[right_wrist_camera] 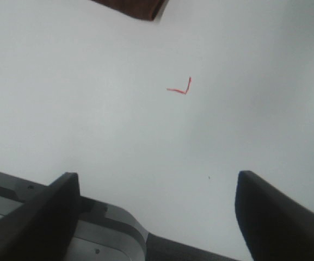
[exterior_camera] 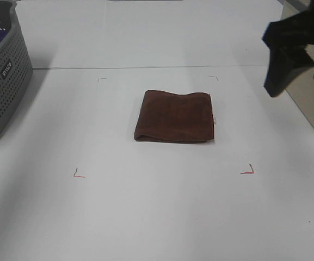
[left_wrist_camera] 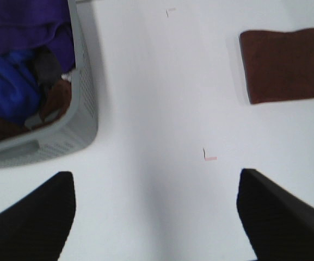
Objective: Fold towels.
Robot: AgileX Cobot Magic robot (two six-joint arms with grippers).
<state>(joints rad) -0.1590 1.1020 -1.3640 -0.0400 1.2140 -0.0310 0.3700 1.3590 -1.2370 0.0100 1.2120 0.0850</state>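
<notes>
A dark reddish-brown towel (exterior_camera: 174, 116) lies folded into a small rectangle in the middle of the white table, with a small white tag (exterior_camera: 215, 120) at its right edge. It also shows in the left wrist view (left_wrist_camera: 285, 65), and one corner shows in the right wrist view (right_wrist_camera: 137, 7). My right gripper (exterior_camera: 298, 60) hangs open and empty, high above the table at the right, well away from the towel. In the right wrist view its fingers (right_wrist_camera: 276, 217) stand wide apart. My left gripper (left_wrist_camera: 157, 217) is open and empty over bare table between the basket and the towel; it is out of the exterior high view.
A grey perforated laundry basket (exterior_camera: 1, 76) stands at the left edge, holding purple and blue cloths (left_wrist_camera: 20, 49). Red corner marks (exterior_camera: 79, 174) (exterior_camera: 247, 171) lie in front of the towel. A beige object (exterior_camera: 312, 92) sits at the right edge.
</notes>
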